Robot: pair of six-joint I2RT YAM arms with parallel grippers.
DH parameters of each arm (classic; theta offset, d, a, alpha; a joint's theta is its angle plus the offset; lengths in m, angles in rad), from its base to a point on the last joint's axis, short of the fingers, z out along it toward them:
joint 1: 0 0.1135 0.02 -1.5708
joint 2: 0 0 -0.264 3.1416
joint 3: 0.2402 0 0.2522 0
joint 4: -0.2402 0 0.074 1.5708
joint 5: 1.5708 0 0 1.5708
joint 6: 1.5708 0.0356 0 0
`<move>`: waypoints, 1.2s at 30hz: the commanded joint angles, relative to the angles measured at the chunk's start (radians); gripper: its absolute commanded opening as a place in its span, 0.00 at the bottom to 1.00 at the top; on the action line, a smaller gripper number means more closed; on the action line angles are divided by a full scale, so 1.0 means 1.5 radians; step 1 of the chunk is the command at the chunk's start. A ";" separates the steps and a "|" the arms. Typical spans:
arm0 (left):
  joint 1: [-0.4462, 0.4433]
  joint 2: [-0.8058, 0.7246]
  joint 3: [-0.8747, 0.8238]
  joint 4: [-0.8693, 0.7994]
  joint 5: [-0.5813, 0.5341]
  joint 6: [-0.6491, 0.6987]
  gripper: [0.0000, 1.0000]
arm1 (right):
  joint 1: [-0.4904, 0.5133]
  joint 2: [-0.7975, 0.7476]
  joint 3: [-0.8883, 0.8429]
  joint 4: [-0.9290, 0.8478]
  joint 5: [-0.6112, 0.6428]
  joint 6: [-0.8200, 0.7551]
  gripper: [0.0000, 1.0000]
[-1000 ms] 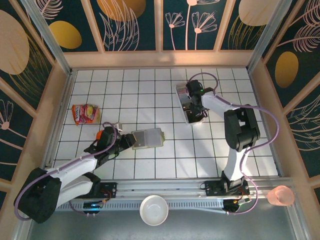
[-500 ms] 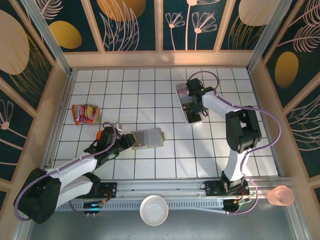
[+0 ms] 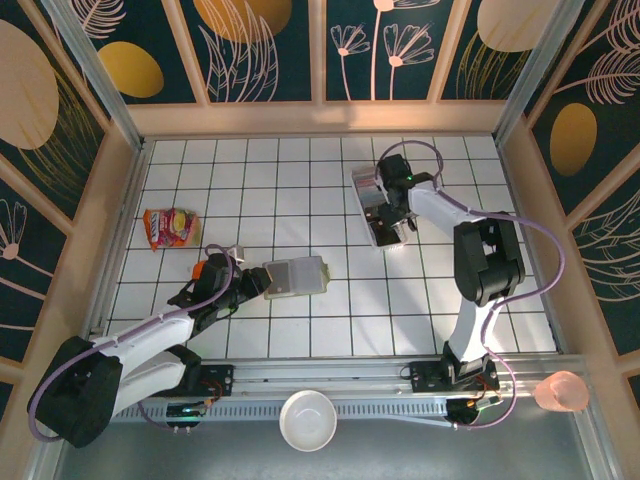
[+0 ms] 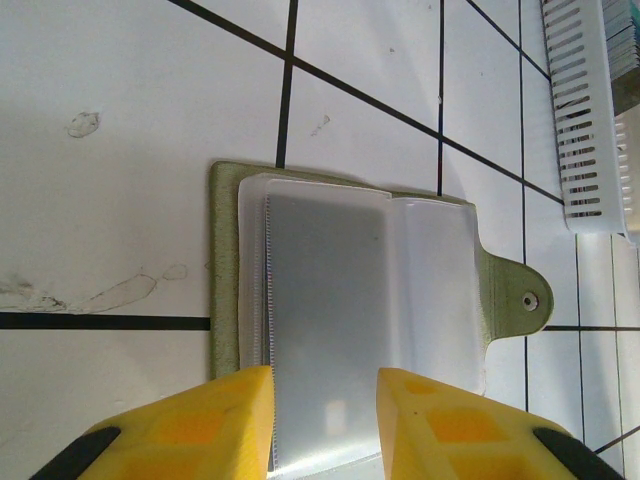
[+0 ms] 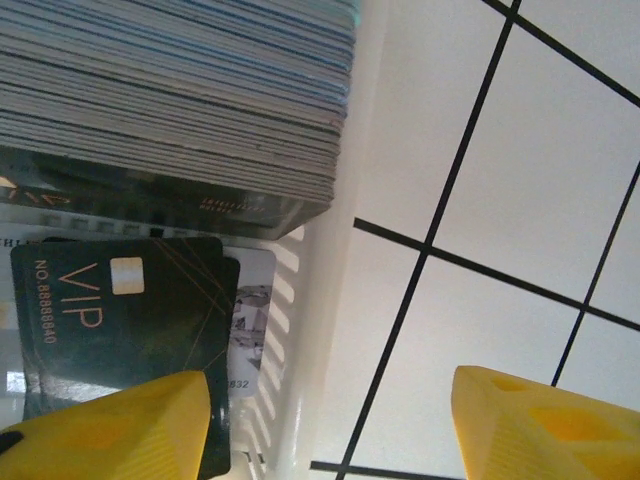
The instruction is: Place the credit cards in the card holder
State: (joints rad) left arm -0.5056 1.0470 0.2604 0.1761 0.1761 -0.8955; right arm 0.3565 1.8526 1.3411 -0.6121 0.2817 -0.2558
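top external view: the card holder (image 3: 298,275) lies open on the white tiled table (image 3: 330,320), left of centre, with its pale inside facing up. the left hand (image 3: 258,282) sits at its left edge. from the left wrist, the 2 yellow fingers (image 4: 190,435) stand narrowly apart over the near end of the holder. its clear sleeve runs between them and the green snap tab (image 4: 520,300) sticks out on the right. i cannot tell whether they pinch the sleeve or just rest on it.

the right hand (image 3: 390,225) is at the near end of a white slotted tray (image 3: 362,190) towards the far right of the table, well apart from the holder. its fingers are spread wide with nothing held between them. in the right wrist view, the credit cards (image 5: 180,90) stand on edge in a tight row inside the tray. a dark card marked "vip" (image 5: 120,320) lies flat just beside them, overlapping a paler card. 1 finger is over that card and the other is over bare tile.
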 commanded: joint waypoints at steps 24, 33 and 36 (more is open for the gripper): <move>0.003 -0.024 0.001 -0.012 -0.019 0.023 0.33 | -0.048 -0.093 -0.157 0.330 -0.274 -0.799 0.69; 0.003 -0.016 0.006 -0.015 -0.019 0.022 0.33 | -0.047 -0.017 -0.116 0.363 -0.262 -0.844 0.67; 0.003 -0.013 0.007 -0.015 -0.020 0.021 0.33 | -0.046 0.003 -0.108 0.379 -0.260 -0.853 0.67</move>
State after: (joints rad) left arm -0.5056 1.0218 0.2604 0.1677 0.1509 -0.8791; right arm 0.2886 1.8320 1.1393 -0.0933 -0.1059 -1.4925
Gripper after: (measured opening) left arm 0.330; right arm 0.667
